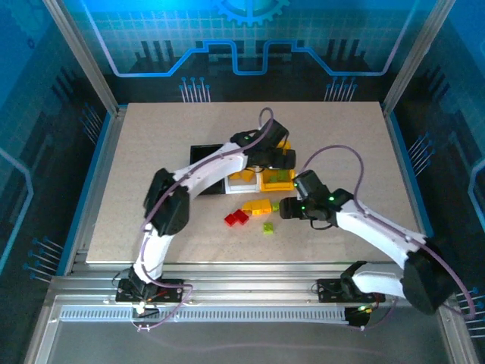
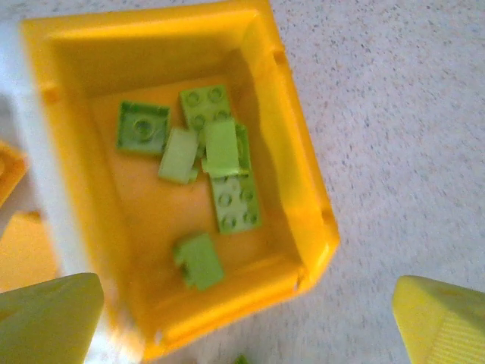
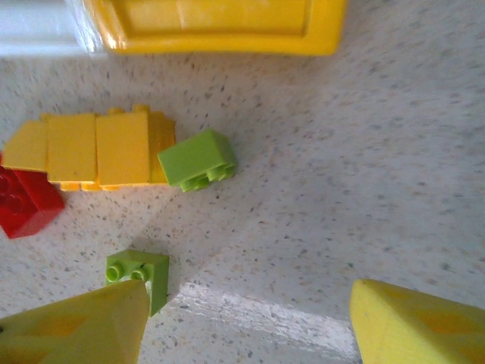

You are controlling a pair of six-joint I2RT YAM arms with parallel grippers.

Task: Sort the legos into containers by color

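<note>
The left gripper (image 2: 246, 303) is spread wide, empty, above the yellow bin (image 2: 303, 174); green legos (image 2: 220, 152) are contained there. The right gripper (image 3: 250, 296) is released, empty; a green lego (image 3: 197, 159) is seen at its 11 o'clock.

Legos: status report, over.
Left jaws open over yellow bin, green legos inside. Right jaws open above table; loose green legos beside yellow bricks. Nothing blocking.

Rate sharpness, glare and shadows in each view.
Top external: table evenly lit, blue glow around it, bricks small but distinct. Left wrist: soft overall, yellow bin rim washed out, green bricks still readable. Right wrist: tabletop somewhat smeared, bright strip beside a shadow, fingers fairly clear.
</note>
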